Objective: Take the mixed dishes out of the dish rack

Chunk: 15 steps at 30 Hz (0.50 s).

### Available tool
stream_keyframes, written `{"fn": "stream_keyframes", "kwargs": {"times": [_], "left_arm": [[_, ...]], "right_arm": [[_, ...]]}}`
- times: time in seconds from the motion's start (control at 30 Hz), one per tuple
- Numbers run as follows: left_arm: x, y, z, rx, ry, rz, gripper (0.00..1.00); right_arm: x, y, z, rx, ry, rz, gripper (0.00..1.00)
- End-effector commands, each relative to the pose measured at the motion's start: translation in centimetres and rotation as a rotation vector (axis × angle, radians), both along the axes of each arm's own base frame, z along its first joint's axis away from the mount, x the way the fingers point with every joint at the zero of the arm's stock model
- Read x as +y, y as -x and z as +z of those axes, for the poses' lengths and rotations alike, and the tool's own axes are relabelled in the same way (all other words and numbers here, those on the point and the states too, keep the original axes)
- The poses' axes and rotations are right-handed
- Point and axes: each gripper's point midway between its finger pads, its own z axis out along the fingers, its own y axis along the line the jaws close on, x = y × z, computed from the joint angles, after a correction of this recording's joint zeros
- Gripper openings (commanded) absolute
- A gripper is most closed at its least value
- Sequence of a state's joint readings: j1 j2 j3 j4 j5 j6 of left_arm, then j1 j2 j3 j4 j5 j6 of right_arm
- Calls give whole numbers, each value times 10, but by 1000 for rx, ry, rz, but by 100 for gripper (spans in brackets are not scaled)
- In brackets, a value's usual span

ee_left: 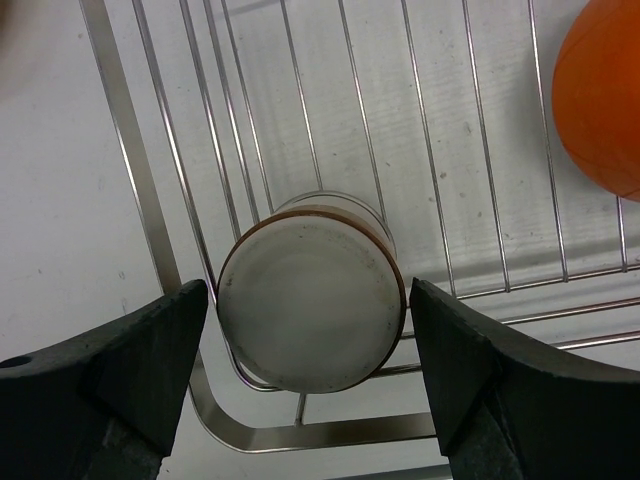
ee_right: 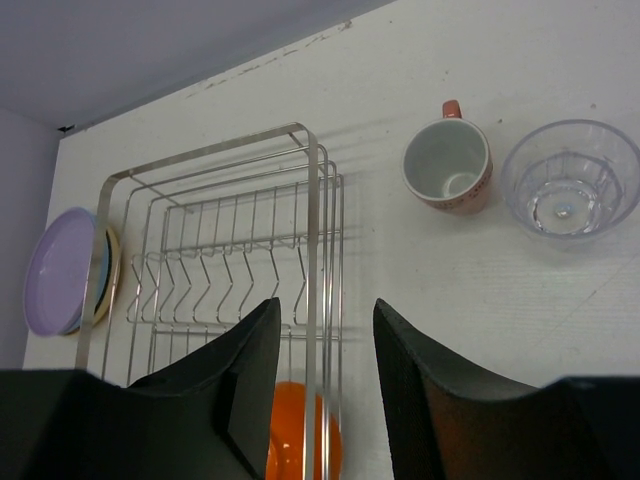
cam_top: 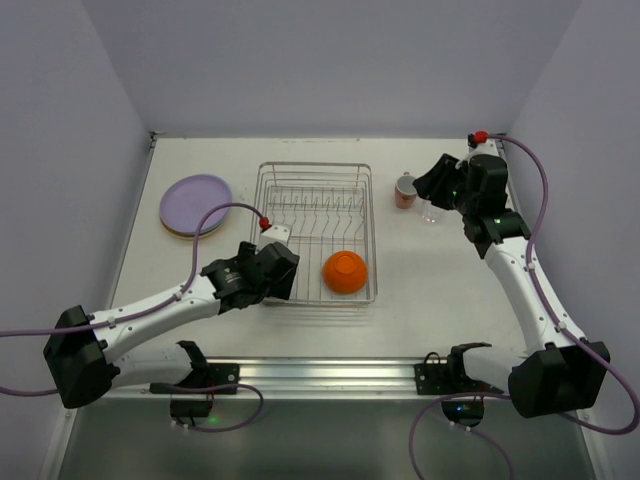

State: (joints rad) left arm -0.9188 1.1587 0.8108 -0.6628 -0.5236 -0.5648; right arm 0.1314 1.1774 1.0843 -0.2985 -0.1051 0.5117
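Note:
The dish rack stands mid-table with an upturned orange bowl in its near right part. In the left wrist view a cream cup sits bottom-up in the rack's corner. My left gripper is open around the cup, one finger close on each side. Part of the bowl shows at the upper right of that view. My right gripper hovers open and holds nothing, right of the rack. A pink mug and a clear glass stand upright on the table.
A stack of plates with a lavender one on top lies left of the rack. Mug and glass stand just under my right gripper. Walls close the table at the back and sides.

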Motion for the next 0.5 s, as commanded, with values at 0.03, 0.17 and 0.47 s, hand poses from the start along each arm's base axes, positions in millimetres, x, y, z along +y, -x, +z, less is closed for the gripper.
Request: {"fn": "stream_keyframes", "kwargs": {"times": [0.03, 0.17, 0.47], "left_arm": [[2, -7, 1, -10, 10, 28, 92], [4, -9, -2, -1, 1, 27, 90], [0, -9, -2, 2, 20, 17, 73]], "right_arm": [[6, -5, 21, -63, -10, 39, 45], [6, -5, 20, -61, -10, 39, 45], [7, -5, 21, -62, -12, 44, 45]]}}
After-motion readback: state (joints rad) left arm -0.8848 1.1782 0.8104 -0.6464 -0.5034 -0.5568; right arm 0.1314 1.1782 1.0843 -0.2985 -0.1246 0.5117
